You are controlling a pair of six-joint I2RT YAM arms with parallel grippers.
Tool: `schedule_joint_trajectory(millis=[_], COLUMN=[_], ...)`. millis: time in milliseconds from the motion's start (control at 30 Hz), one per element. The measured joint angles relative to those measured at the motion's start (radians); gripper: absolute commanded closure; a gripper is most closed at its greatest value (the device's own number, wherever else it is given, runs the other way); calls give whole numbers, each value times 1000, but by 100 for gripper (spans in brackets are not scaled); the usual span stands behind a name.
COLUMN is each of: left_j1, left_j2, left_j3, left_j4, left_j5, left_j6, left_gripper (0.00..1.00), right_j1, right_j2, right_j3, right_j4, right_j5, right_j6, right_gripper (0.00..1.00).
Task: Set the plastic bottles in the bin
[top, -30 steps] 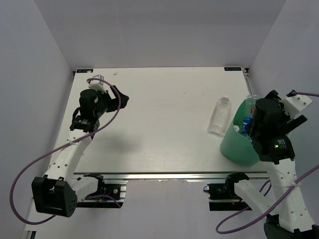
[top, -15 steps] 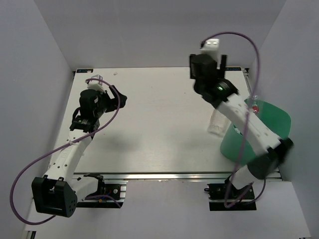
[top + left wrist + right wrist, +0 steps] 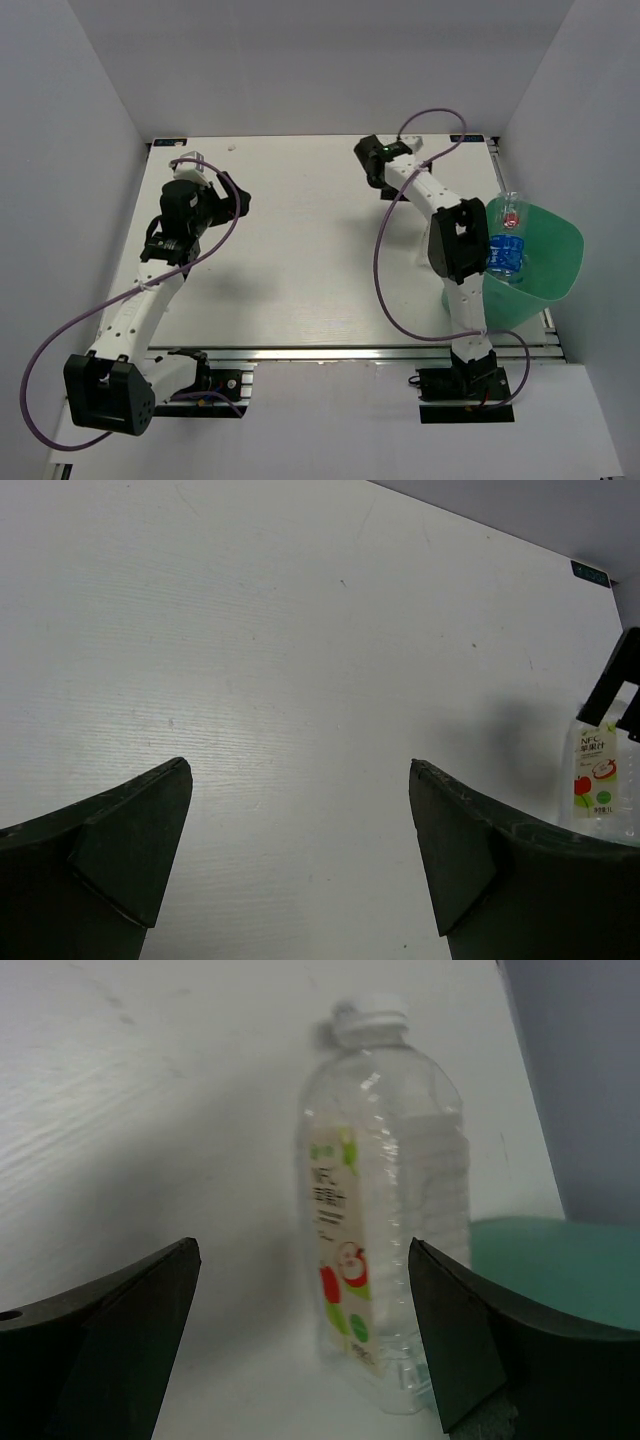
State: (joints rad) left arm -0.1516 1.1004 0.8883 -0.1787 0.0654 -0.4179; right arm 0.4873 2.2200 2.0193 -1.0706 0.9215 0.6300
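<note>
A see-through plastic bottle (image 3: pixel 390 1190) with a white cap and a green-white label lies on the white table, its cap pointing away. It lies below and beyond the fingers of my open right gripper (image 3: pixel 300 1245) without touching them. In the top view the right gripper (image 3: pixel 455 248) hides this bottle. The mint-green bin (image 3: pixel 545 285) stands just right of it, tilted, with a clear bottle (image 3: pixel 512 216) bearing a blue label and a red mark inside. My left gripper (image 3: pixel 240 200) is open and empty over the far left of the table. The left wrist view shows the bottle (image 3: pixel 598 775) at its right edge.
The bin's rim (image 3: pixel 560 1260) shows close to the right of the bottle's base. Grey walls close in the table (image 3: pixel 320 250) on the left, back and right. The right arm's purple cable (image 3: pixel 385 260) loops over the middle right of the table.
My right arm swung from above the bin, up over the far table, then down over the lying bottle. The bin has not moved. The left arm has barely moved.
</note>
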Motion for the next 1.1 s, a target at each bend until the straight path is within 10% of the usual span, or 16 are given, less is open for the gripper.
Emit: schedule_joint_trajectory(millis=[667, 967, 1100], left_j1=[0, 0, 0], left_j2=[72, 72, 72], left_j3=[-3, -3, -3], left_j4=[3, 3, 3], left_j5=[6, 0, -1], left_j6=[0, -1, -1], left_gripper=[2, 2, 2], right_j1=[-167, -168, -167], right_j2=[-229, -243, -242], right_j3=[-524, -521, -520], right_j4=[151, 209, 208], right_j5=[-101, -68, -64], right_j6=[136, 87, 92], right_gripper=[16, 94, 100])
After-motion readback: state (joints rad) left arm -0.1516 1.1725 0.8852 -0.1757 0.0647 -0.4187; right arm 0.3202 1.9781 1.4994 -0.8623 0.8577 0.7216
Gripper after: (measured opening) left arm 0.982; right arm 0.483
